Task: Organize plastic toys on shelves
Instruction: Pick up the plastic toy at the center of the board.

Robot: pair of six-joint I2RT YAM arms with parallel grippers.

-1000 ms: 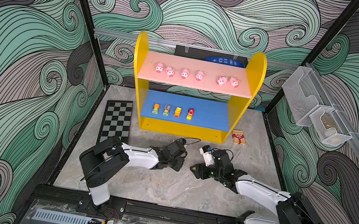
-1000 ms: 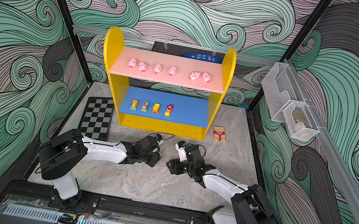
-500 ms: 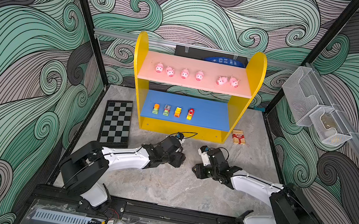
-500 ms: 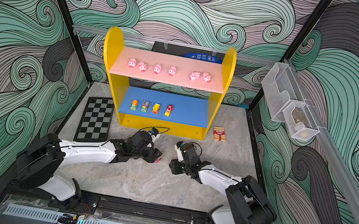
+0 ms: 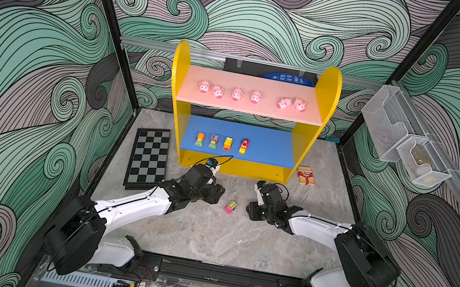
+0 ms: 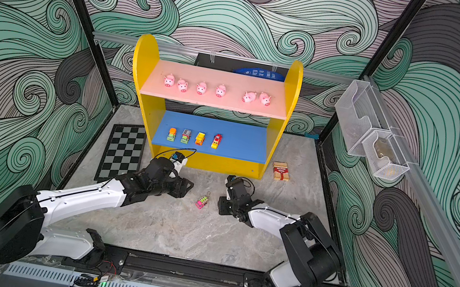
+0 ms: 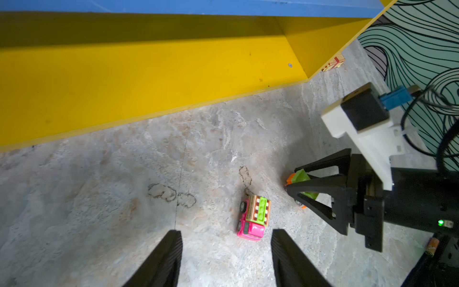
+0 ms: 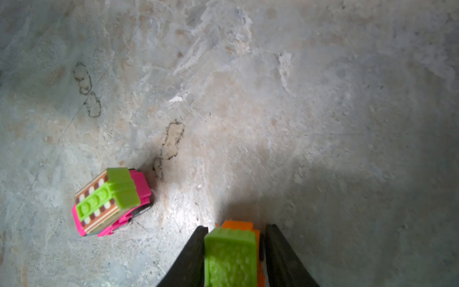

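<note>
Lettering on the card box (image 5: pixel 305 175) seems unreadably small, with left jaws open by the pink truck (image 7: pixel 253 218) and right jaws gripping an orange-green truck (image 8: pixel 231 256).

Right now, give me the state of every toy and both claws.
left claw: open, empty.
right claw: shut on the orange-green vehicle.
orange-green vehicle: gripped in the right claw.
pink truck: loose on the tabletop, between the claws.
six pigs: lined up on the upper board.
four vehicles: parked in a row on the lower board.

Picture edge cuts off the orange-green truck (image 8: pixel 231 256).
</note>
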